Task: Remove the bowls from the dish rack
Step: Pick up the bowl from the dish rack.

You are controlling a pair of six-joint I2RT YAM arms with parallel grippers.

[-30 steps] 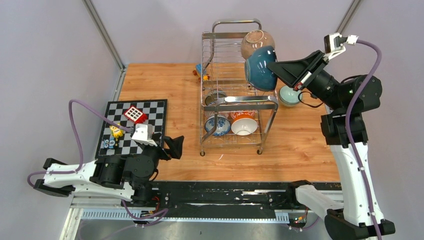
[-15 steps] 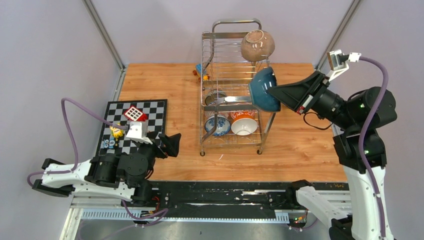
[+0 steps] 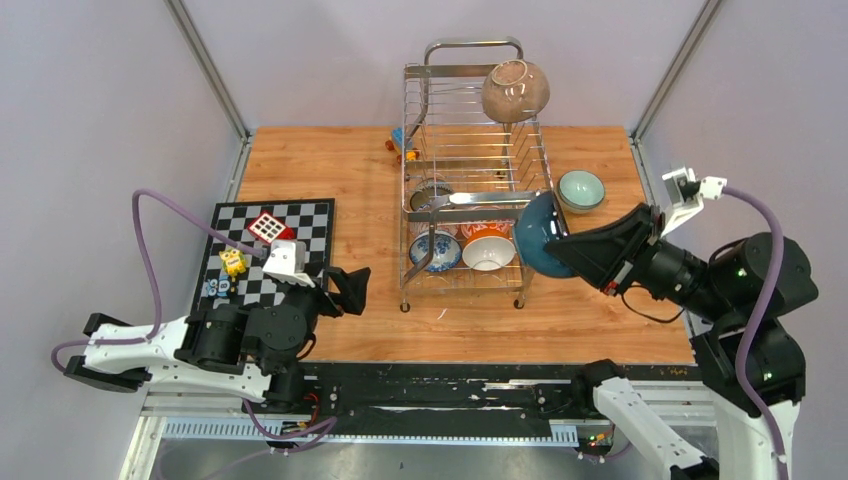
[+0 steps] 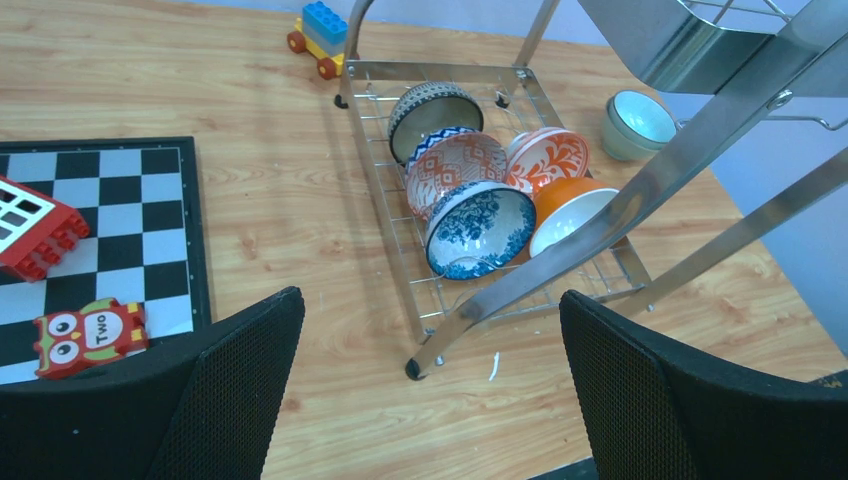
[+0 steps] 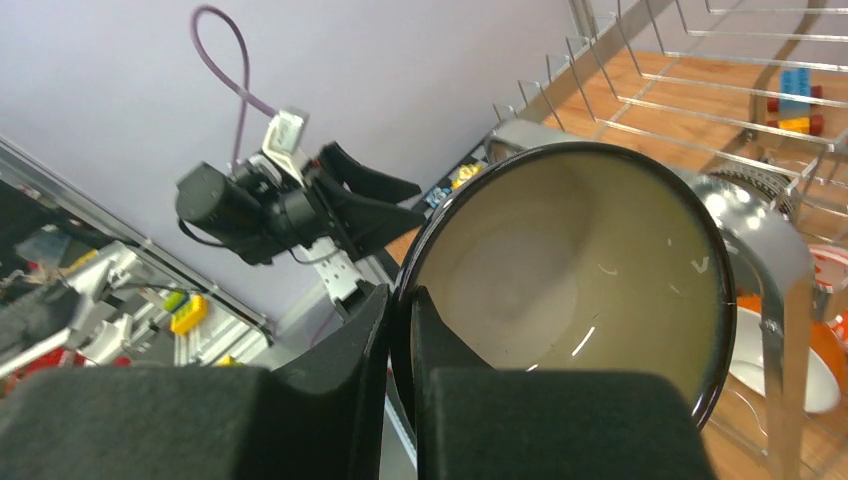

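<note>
The chrome dish rack [image 3: 473,43] stands at mid table. A speckled brown bowl [image 3: 515,90] leans on its upper tier. The lower tier holds a blue-white bowl [image 4: 480,228], an orange-white bowl [image 4: 570,210], red patterned bowls [image 4: 455,165] and a dark striped bowl [image 4: 435,108]. My right gripper [image 3: 560,245] is shut on the rim of a dark teal bowl [image 3: 535,247], held tilted in the air by the rack's front right corner; its pale inside [image 5: 570,270] fills the right wrist view. A mint green bowl [image 3: 581,190] sits on the table right of the rack. My left gripper [image 3: 350,290] hangs open, empty, before the rack's front left leg.
A chequered board [image 3: 300,225] lies at the left with a red block [image 3: 270,228] and small toy figures on it. A toy train [image 3: 403,145] sits behind the rack's left side. Bare wood [image 3: 600,310] lies near the right front edge.
My right arm has carried the dark teal bowl off the upper tier, down and toward the near right. The mint green bowl is now uncovered. The left arm barely moved.
</note>
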